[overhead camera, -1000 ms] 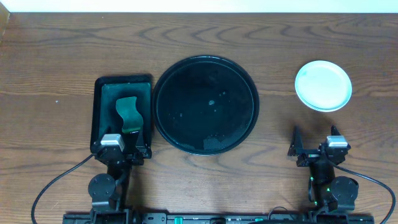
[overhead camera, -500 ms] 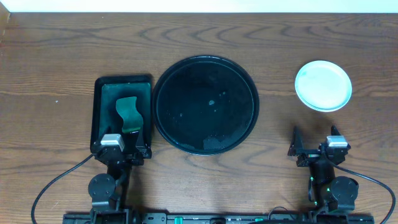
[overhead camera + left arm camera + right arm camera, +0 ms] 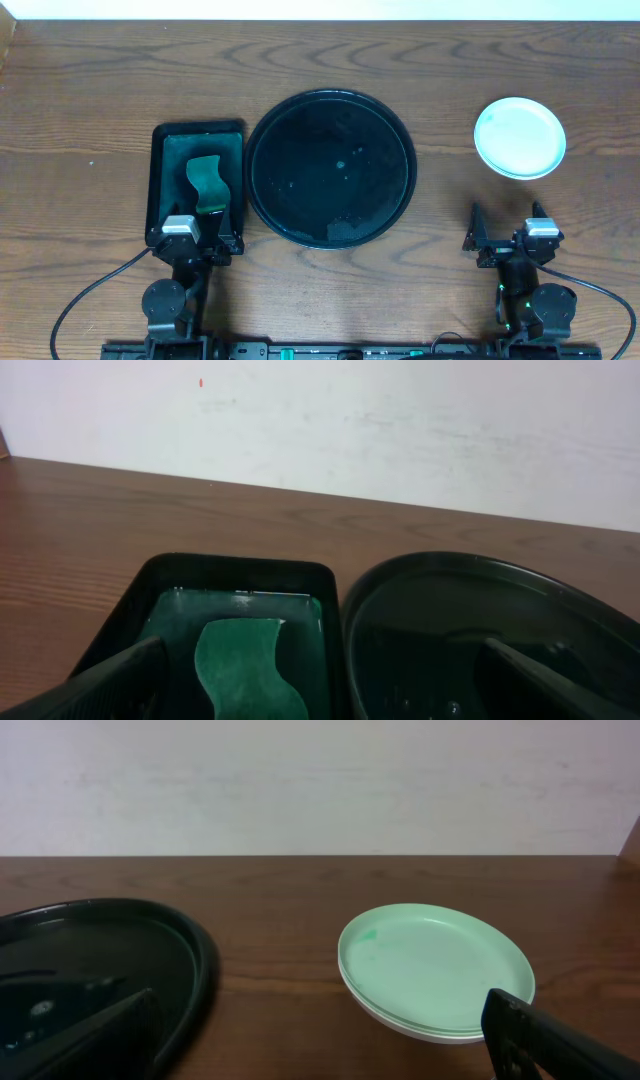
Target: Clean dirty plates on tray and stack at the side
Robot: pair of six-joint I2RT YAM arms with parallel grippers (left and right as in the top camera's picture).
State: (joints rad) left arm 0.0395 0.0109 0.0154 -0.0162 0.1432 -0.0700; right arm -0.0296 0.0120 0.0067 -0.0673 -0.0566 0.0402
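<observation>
**A:** Where are the plates sitting?

**B:** The plates [image 3: 520, 138] are lying stacked on the table [image 3: 90, 80], to the right of the tray [image 3: 285, 130] and well apart from it. A light turquoise one is showing on top, with a faint green speck near its rim. From the right wrist more than 1 rim is showing, but I cannot tell how many.

**A:** And the tray?

**B:** It is sitting mid-table, glistening with a few droplets, just beside the smaller dark green tray [image 3: 157, 180], where a wavy green sponge [image 3: 207, 182] is lying.

**A:** What are the claws doing?

**B:** The left gripper [image 3: 198, 232] is hanging over the near edge of the green tray, jaws spread wide and gripping nothing. The right gripper [image 3: 508, 232] is standing just as wide — it is holding nothing, and is facing the plates from the near side, apart from them.
</observation>
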